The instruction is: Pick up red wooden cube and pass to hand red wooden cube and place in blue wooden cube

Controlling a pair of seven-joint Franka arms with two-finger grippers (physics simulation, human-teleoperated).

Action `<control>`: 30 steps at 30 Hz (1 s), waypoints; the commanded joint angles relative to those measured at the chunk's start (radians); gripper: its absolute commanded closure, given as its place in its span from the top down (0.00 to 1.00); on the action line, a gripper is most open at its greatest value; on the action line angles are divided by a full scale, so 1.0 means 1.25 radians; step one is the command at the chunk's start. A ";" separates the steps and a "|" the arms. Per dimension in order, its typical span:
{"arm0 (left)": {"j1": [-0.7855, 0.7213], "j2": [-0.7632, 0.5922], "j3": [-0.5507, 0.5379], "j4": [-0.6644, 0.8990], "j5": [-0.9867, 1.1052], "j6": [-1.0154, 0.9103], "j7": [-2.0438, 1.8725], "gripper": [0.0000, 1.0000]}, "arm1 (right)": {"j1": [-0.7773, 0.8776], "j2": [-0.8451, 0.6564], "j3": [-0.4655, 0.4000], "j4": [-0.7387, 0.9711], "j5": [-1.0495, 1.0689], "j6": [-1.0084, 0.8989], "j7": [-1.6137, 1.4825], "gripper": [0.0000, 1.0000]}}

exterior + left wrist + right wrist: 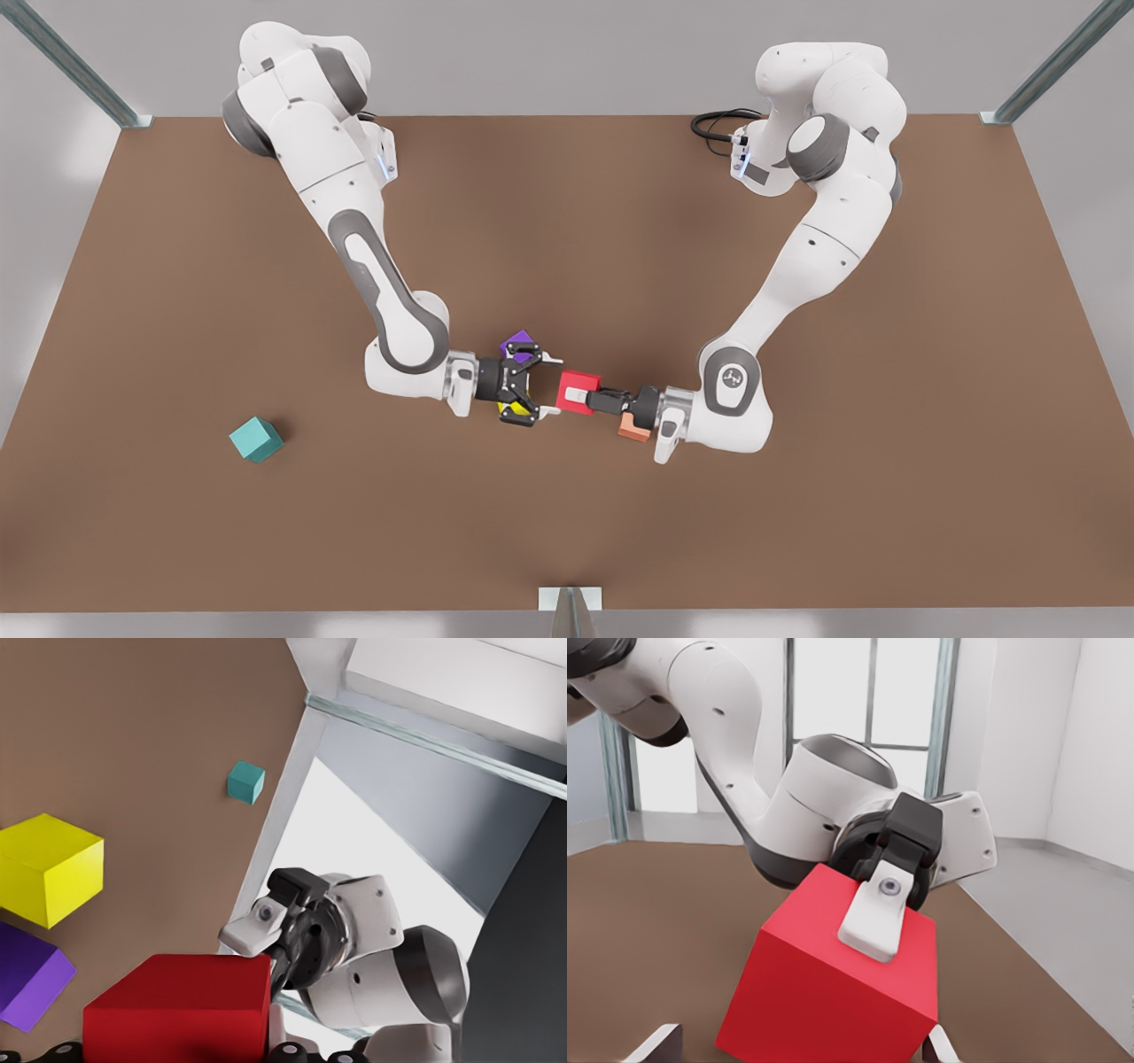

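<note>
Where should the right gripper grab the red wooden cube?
I'd bring the right gripper in from the front view's left onto the red wooden cube's two bare faces; the left gripper clamps the other pair from the right.

Red cube: plain matt faces, even colour, no grain to be seen; teal cube, yellow cube and purple cube have the same flat matt finish; table is smooth, matt brown; arm shells look like smooth white plastic with a faint sheen; left gripper has a black matt body, its finger smooth white plastic; corner posts look like dull grey metal.
</note>
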 commanded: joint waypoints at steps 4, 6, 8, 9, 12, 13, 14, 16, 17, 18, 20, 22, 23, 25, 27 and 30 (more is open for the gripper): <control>0.000 -0.002 -0.001 -0.001 -0.012 0.010 0.080 0.58 | 0.011 0.011 -0.001 0.009 0.024 0.009 -0.123 1.00; 0.000 -0.001 -0.001 -0.001 -0.013 0.010 0.080 0.58 | 0.017 0.013 0.001 0.012 0.027 0.020 -0.122 1.00; 0.000 -0.001 -0.001 -0.001 -0.013 0.010 0.080 0.57 | 0.023 0.016 -0.001 0.012 0.035 0.026 -0.122 1.00; 0.000 -0.001 -0.001 -0.001 -0.013 0.010 0.080 0.58 | 0.025 0.022 -0.001 0.018 0.037 0.030 -0.122 1.00; 0.000 0.001 -0.001 -0.001 -0.013 0.010 0.080 0.58 | 0.033 0.033 0.001 0.028 0.037 0.042 -0.120 1.00; 0.000 0.001 -0.001 -0.001 -0.013 0.010 0.080 0.58 | 0.033 0.036 0.001 0.031 0.039 0.043 -0.120 1.00; 0.000 0.001 -0.001 -0.001 -0.013 0.010 0.080 0.58 | 0.034 0.042 0.001 0.037 0.045 0.046 -0.120 1.00; 0.000 0.001 -0.001 -0.001 -0.013 0.010 0.080 0.57 | 0.039 0.049 0.001 0.055 0.047 0.055 -0.119 1.00; 0.000 0.001 -0.001 -0.001 -0.014 0.010 0.091 0.58 | 0.041 0.053 0.004 0.061 0.048 0.060 -0.113 1.00; 0.000 0.001 -0.001 -0.001 -0.014 0.010 0.091 0.58 | 0.041 0.057 0.010 0.071 0.050 0.068 -0.111 1.00; 0.000 0.001 -0.001 -0.001 -0.015 0.010 0.091 0.58 | 0.040 0.060 0.017 0.077 0.054 0.076 -0.109 1.00; 0.001 0.001 -0.001 -0.001 -0.015 0.009 0.091 0.58 | 0.040 0.076 0.020 0.107 0.056 0.085 -0.108 1.00; 0.001 0.001 -0.001 -0.001 -0.015 0.009 0.091 0.58 | 0.040 0.084 0.024 0.114 0.057 0.092 -0.108 1.00; 0.001 0.001 -0.001 -0.001 -0.015 0.009 0.091 0.58 | 0.041 0.090 0.029 0.125 0.056 0.096 -0.108 0.99; 0.001 0.001 -0.001 -0.001 -0.014 0.009 0.092 0.58 | 0.040 0.090 0.029 0.128 0.056 0.096 -0.108 0.87; 0.001 0.001 -0.001 -0.001 -0.014 0.009 0.092 0.67 | 0.040 0.091 0.029 0.128 0.056 0.095 -0.108 0.66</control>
